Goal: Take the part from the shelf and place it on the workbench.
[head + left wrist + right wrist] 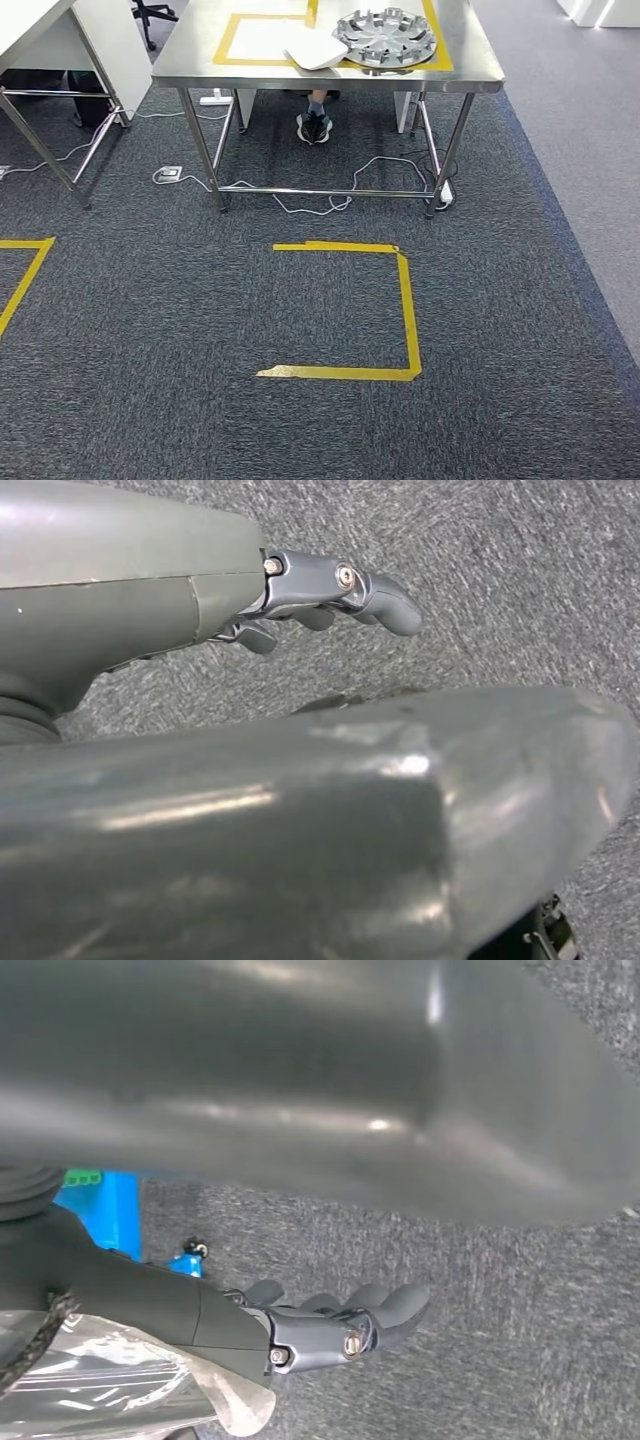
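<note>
- Ahead at 12 o'clock, the bench (pixel 332 72) already carries a wheel cover (pixel 386 38) inside yellow tape, beside a white sheet (pixel 313 48); whether that is your part, you cannot tell.
- Left hand (pixel 332 590) hangs over carpet, fingers loosely extended, holding nothing.
- Right hand (pixel 340 1325) likewise, empty.
- Judgement: no shelf in sight; turn to find it.
- Cover: ribbed, shiny, round. Bench: brushed steel. Carpet (pixel 189 330): coarse grey.
</note>
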Tool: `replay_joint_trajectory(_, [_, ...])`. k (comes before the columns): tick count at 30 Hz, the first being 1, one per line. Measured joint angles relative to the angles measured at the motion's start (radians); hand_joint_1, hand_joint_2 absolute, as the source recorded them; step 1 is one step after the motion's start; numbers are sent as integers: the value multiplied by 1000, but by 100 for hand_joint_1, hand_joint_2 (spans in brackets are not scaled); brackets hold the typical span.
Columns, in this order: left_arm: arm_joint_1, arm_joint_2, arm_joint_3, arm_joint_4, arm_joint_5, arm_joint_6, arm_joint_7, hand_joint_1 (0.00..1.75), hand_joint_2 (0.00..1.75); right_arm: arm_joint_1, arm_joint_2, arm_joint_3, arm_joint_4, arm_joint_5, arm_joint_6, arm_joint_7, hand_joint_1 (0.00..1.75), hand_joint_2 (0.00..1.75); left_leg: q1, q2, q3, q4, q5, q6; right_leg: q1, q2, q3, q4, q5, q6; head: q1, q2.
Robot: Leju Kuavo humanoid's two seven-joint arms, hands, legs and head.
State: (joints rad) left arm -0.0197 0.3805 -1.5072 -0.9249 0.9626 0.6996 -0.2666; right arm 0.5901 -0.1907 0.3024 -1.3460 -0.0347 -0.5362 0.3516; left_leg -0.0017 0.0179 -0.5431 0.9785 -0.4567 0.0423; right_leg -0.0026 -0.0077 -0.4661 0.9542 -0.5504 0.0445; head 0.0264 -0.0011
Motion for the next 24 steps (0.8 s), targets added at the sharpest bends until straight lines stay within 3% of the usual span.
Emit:
replay_joint_trajectory(2, [-1,-1,-2,0,0,0,-1,0,0,-1,-9,12,1,-7,-5,-2,0,0,6,9,-3,-10,7,5,-3,4,-40,84,-59,9,3,0])
replay_joint_trajectory(4, [-2,-1,-4,0,0,0,-1,0,0,-2,-15,20,2,-10,-7,-2,0,0,8,20,-9,-10,9,5,-9,5,-109,222,-126,20,5,0])
replay_joint_trajectory(5, [-2,-1,-5,0,0,0,-1,0,0,-2,-18,24,3,-10,-8,-2,0,0,8,27,-11,-10,9,4,-13,5,-132,270,-138,25,5,0])
replay_joint_trajectory(6, [-2,-2,-6,0,0,-1,-1,0,0,-1,-20,26,5,-10,-8,-2,0,0,10,34,-12,-9,9,2,-16,4,-135,275,-128,29,5,0])
replay_joint_trajectory(7, [-2,-2,-6,0,0,-1,-1,0,0,-1,-22,28,6,-10,-8,-2,0,0,13,41,-13,-7,8,-2,-21,0,-116,237,-98,34,5,0])
replay_joint_trajectory(9, [-2,-1,-6,0,0,-1,-1,0,0,-3,-26,30,7,-10,-9,-2,0,0,17,56,-13,3,4,-15,-28,-30,-45,93,-26,42,6,0])
replay_joint_trajectory(11, [-2,0,-6,0,0,-1,-2,0,0,-6,-27,31,8,-10,-9,-2,0,0,17,68,-10,13,-2,-32,-28,-52,-6,7,6,31,4,0])
replay_joint_trajectory(14, [-4,0,-6,-1,1,-1,-3,0,0,-6,-28,34,8,-10,-10,-3,0,0,22,85,-5,17,-3,-55,-23,-32,-12,5,12,-1,1,0])
replay_joint_trajectory(16, [-3,-1,-6,-1,0,-1,-3,0,0,-6,-29,36,9,-13,-12,-3,0,0,27,58,-15,53,-40,-65,-24,-15,-18,4,21,-18,0,0])
replay_joint_trajectory(18, [-1,-1,-6,-1,1,-1,-3,0,0,-9,-30,42,9,-22,-18,-3,0,0,28,12,-55,164,-119,-68,-22,4,-22,4,28,-29,-2,0])
replay_joint_trajectory(20, [0,0,-6,-1,2,-1,-3,0,0,-11,-32,48,9,-30,-23,-3,0,0,25,-6,-96,283,-174,-64,-16,26,-23,6,32,-34,-2,0])
replay_joint_trajectory(21, [0,0,-6,-1,3,-1,-3,0,0,-11,-33,50,10,-33,-25,-3,0,0,24,-8,-99,302,-172,-61,-13,39,-22,7,33,-35,-2,0])
replay_joint_trajectory(22, [0,0,-6,-1,3,-1,-3,0,0,-12,-34,52,10,-34,-25,-3,0,0,22,-12,-86,281,-150,-55,-11,53,-21,8,33,-35,-2,0])
replay_joint_trajectory(23, [0,0,-6,-1,3,-1,-3,0,0,-12,-34,54,10,-35,-26,-3,0,0,19,-20,-58,226,-112,-47,-8,66,-19,9,33,-34,-2,0])
replay_joint_trajectory(24, [1,1,-7,-1,3,-1,-3,0,0,-13,-34,55,10,-35,-27,-3,0,0,17,-45,-26,158,-76,-37,-8,79,-22,9,33,-34,-1,0])
